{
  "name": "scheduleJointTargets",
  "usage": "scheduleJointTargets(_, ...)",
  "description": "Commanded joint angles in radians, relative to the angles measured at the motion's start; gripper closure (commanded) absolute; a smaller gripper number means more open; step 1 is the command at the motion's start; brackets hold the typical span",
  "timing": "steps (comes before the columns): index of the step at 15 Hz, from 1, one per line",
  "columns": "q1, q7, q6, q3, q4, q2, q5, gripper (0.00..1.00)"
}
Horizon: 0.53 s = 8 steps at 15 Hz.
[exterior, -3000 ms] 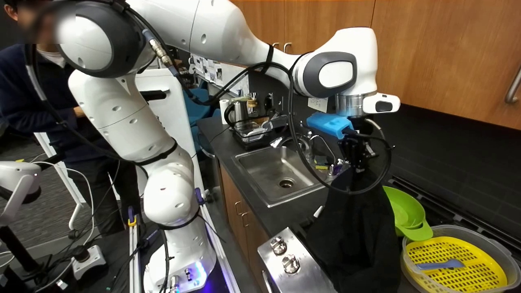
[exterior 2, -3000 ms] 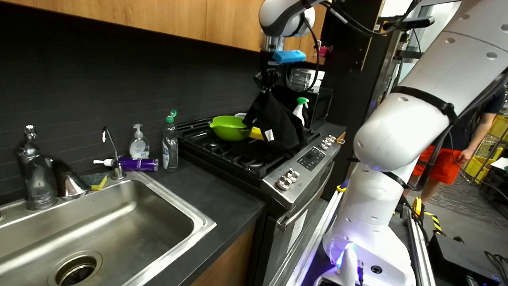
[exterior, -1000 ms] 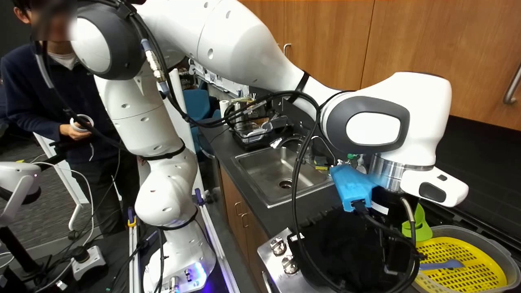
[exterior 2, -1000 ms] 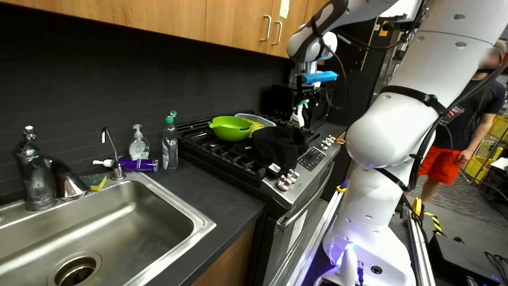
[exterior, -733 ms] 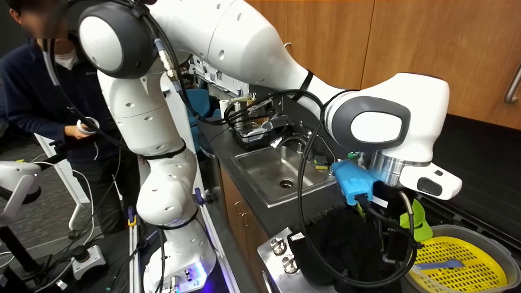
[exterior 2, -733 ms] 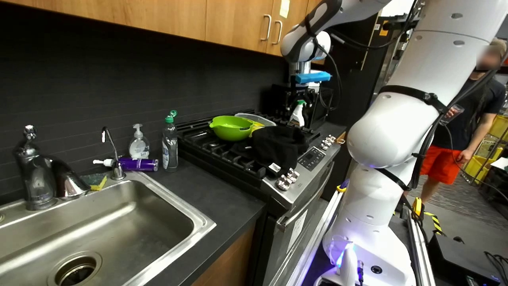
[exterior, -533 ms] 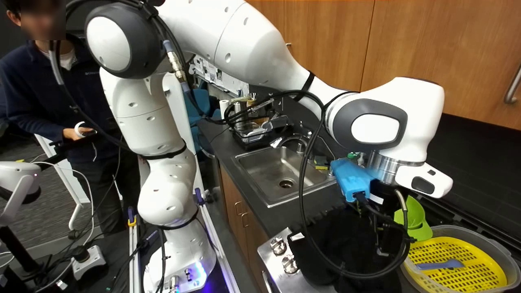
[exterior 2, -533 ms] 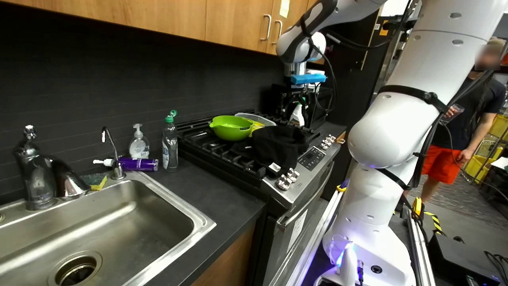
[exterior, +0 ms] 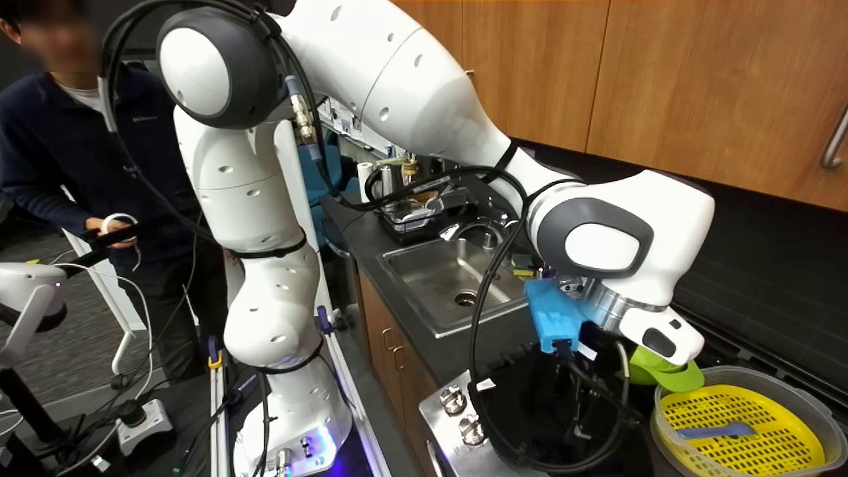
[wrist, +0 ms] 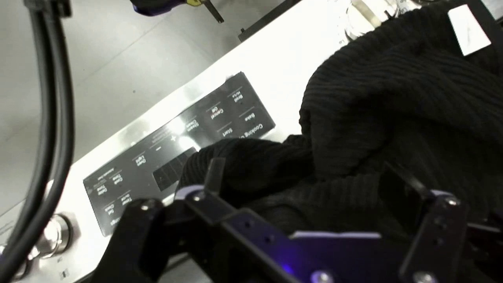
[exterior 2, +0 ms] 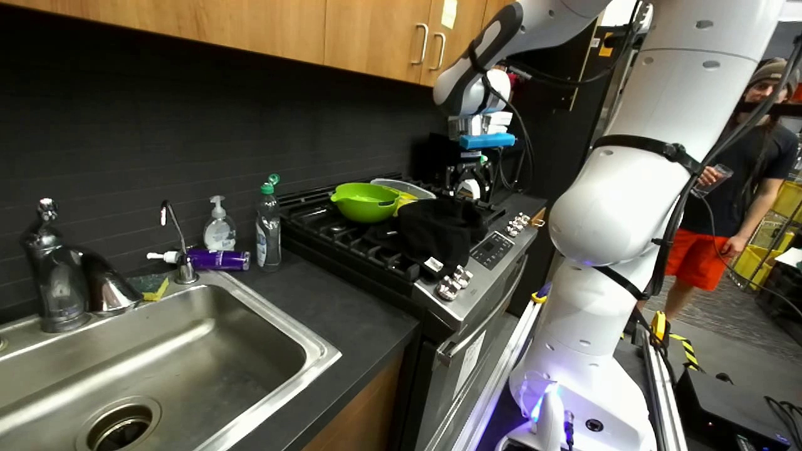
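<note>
A black ribbed cloth [exterior 2: 438, 232] lies crumpled on the stove, partly over the front control panel [wrist: 232, 106]. Its white tag [wrist: 469, 29] shows at the upper right of the wrist view. Above the cloth [wrist: 353, 98] my gripper [wrist: 310, 175] points down with its jaws wide apart and nothing held between them. Whether the fingertips touch the fabric cannot be made out. In an exterior view the gripper [exterior 2: 468, 191] hangs just over the cloth's far side, and its dark fingers blend into the cloth [exterior: 517, 397] in the opposite view.
A green bowl [exterior 2: 364, 203] sits behind the cloth, beside a yellow colander [exterior: 735, 454] in a clear basin with a blue utensil [exterior: 719, 431]. Bottles such as the dish soap [exterior 2: 269, 232] stand near the sink [exterior 2: 313, 347]. Cupboards [exterior: 517, 66] overhang the counter. Two people stand nearby.
Three seconds ago the cloth hung from my gripper; by one second ago it lay released on the stove. Since then the open gripper has shifted sideways and come down closer to it.
</note>
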Motion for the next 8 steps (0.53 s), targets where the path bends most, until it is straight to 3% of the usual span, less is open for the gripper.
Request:
scheduleJointTargets(1, -0.011, -0.025, -0.022, -0.012, -0.034, 0.003, 0.020, 0.00)
scheduleJointTargets(8, -0.025, -0.048, -0.016, -0.027, -0.057, 0.007, 0.027, 0.00)
